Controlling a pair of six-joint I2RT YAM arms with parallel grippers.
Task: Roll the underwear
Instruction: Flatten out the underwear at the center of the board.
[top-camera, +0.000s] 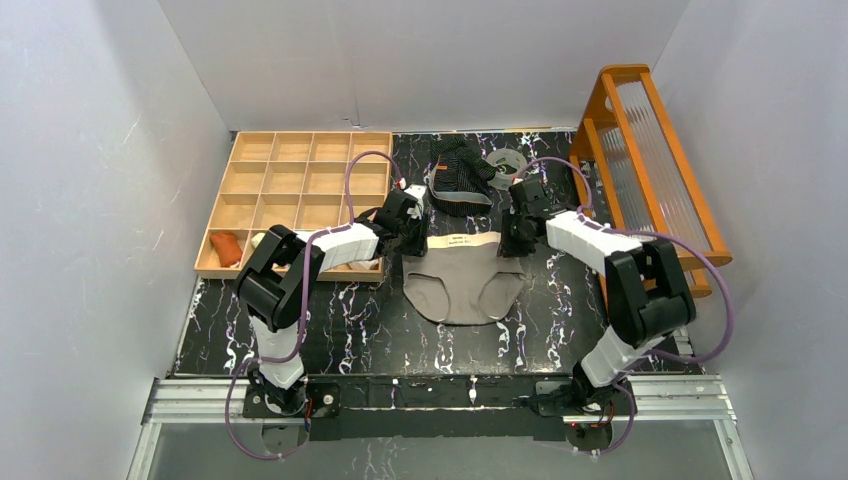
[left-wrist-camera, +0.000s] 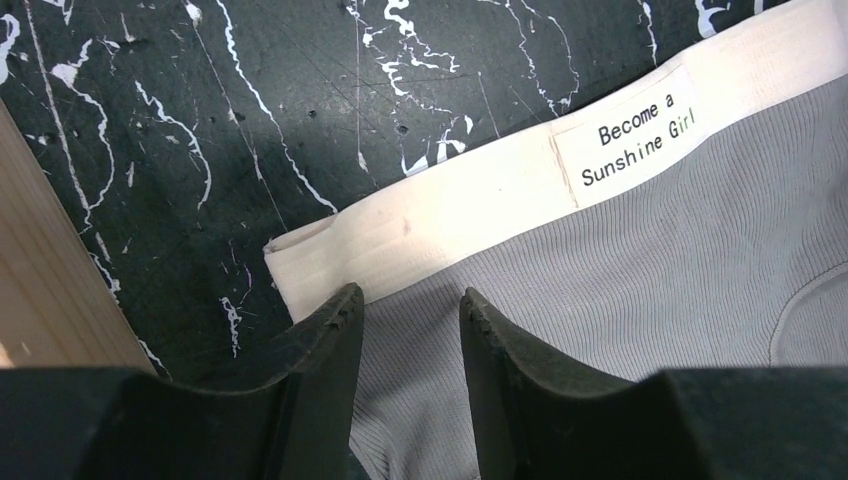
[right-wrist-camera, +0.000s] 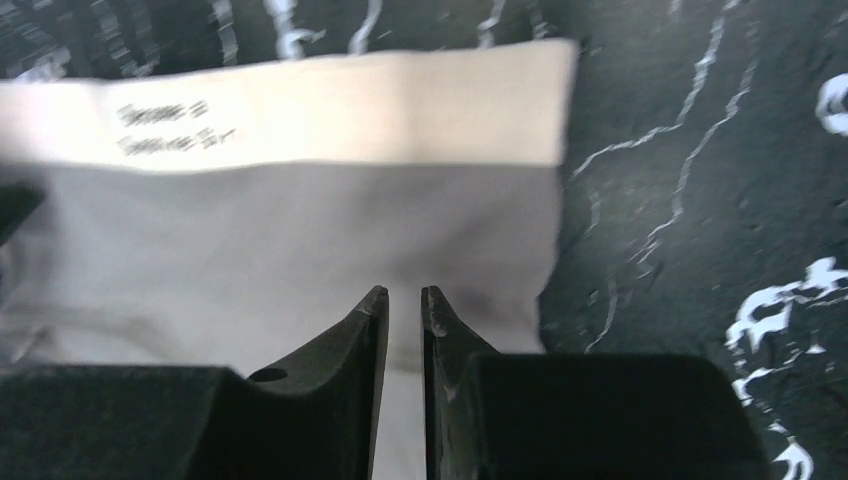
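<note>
Beige underwear (top-camera: 462, 285), one; striped underwear (top-camera: 457, 172), one.

Over on the left we had a wooden compartment tray (top-camera: 312, 134) sitting on the black, white-veined table (top-camera: 560, 310). In its near-left cell lay a small orange-red object (top-camera: 227, 248). Along the right side stood an orange rack (top-camera: 690, 185), with a ribbed clear panel (top-camera: 645, 150) set in its frame. Towards the table's far edge, near that rack, we spotted a clear tape ring (top-camera: 507, 160) lying flat. Plain white walls (top-camera: 90, 150) closed in three sides.
</note>
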